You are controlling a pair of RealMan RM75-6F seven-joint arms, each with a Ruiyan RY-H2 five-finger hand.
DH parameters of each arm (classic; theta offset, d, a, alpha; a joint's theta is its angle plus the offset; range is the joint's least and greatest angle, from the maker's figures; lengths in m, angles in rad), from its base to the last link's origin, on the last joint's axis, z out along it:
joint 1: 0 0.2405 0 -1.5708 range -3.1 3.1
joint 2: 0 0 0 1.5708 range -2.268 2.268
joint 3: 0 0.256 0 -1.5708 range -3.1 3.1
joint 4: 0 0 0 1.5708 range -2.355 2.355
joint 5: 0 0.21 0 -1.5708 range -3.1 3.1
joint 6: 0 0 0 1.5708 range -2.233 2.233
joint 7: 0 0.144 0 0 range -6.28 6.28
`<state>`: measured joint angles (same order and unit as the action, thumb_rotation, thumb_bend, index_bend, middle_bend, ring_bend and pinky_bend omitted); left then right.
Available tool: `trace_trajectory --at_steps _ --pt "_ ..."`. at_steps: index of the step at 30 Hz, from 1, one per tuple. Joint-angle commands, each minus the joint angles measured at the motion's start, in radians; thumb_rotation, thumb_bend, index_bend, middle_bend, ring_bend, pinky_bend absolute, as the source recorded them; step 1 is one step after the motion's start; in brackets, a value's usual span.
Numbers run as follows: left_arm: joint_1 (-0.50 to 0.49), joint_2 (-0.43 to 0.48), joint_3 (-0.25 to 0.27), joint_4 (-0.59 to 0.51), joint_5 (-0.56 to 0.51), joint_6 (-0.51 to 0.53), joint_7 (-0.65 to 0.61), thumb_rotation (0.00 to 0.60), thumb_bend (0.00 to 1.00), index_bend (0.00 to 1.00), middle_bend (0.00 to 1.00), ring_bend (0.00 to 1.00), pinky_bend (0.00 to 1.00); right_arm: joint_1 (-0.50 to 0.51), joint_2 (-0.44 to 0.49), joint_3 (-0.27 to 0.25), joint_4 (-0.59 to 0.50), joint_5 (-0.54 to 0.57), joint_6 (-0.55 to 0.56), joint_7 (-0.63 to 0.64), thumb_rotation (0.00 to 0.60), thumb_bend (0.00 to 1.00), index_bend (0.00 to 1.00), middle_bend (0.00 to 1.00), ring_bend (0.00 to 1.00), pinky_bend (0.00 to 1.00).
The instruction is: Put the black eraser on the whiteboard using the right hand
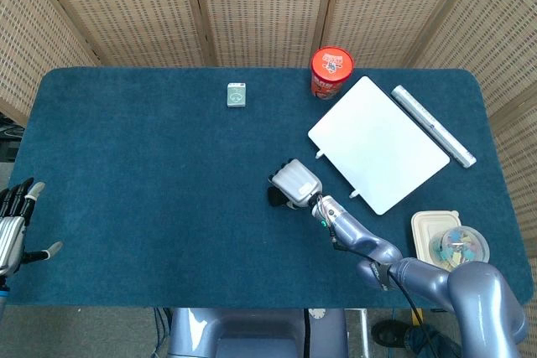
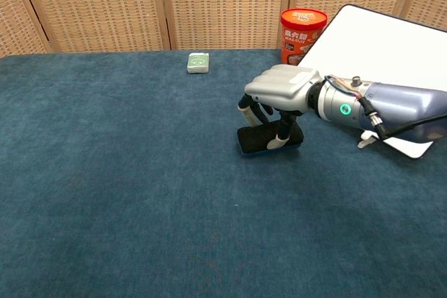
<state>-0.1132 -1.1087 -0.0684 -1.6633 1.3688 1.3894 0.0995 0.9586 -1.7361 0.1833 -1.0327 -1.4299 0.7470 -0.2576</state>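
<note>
Chest view alone shows right hand (image 2: 279,92) gripping black eraser (image 2: 269,138).

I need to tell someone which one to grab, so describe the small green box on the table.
On the blue table, look along the far edge, left of the red canister. The small green box lies there alone, the only pale green thing.

The whole blue surface (image 1: 151,173) is seen from high above in the head view, facing down toward the wicker screen (image 1: 268,6). From the chest view it is seen low and close, looking down at a slant toward that screen. The red canister (image 1: 331,72) (image 2: 303,33) and apparently the whiteboard (image 1: 377,143) (image 2: 377,47) are shared.
</note>
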Motion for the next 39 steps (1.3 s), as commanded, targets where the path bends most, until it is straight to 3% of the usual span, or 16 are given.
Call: trace_trajectory --at_steps 1,5,10,19,26,39 --pt "0.0 0.0 0.001 -0.001 0.001 0.0 -0.001 0.6 0.0 0.0 0.0 0.0 0.0 -0.003 0.009 -0.001 -0.011 -0.014 0.031 0.024 0.6 0.35 0.53 0.57 0.49 0.46" --pt "0.0 0.001 0.002 -0.001 0.004 0.003 -0.004 0.6 0.0 0.0 0.0 0.0 0.0 -0.014 0.057 0.005 -0.074 -0.039 0.097 0.039 0.6 0.4 0.54 0.57 0.49 0.46" --pt "0.0 0.002 0.007 -0.001 0.008 0.001 -0.005 0.6 0.0 0.0 0.0 0.0 0.0 -0.046 0.173 0.025 -0.175 -0.073 0.218 -0.041 0.6 0.41 0.54 0.57 0.5 0.47" --pt "0.008 -0.001 0.025 -0.007 0.043 0.02 0.006 0.6 0.0 0.0 0.0 0.0 0.0 -0.152 0.325 0.038 -0.248 0.048 0.292 -0.286 0.6 0.43 0.54 0.57 0.5 0.47" --pt "0.008 -0.005 0.032 -0.01 0.06 0.028 0.017 0.6 0.0 0.0 0.0 0.0 0.0 -0.215 0.345 0.004 -0.248 0.129 0.311 -0.402 0.6 0.44 0.54 0.57 0.5 0.5" --pt "0.007 -0.007 0.031 -0.009 0.054 0.026 0.018 0.6 0.0 0.0 0.0 0.0 0.0 -0.235 0.306 0.0 -0.199 0.214 0.283 -0.42 0.6 0.43 0.54 0.55 0.49 0.5"
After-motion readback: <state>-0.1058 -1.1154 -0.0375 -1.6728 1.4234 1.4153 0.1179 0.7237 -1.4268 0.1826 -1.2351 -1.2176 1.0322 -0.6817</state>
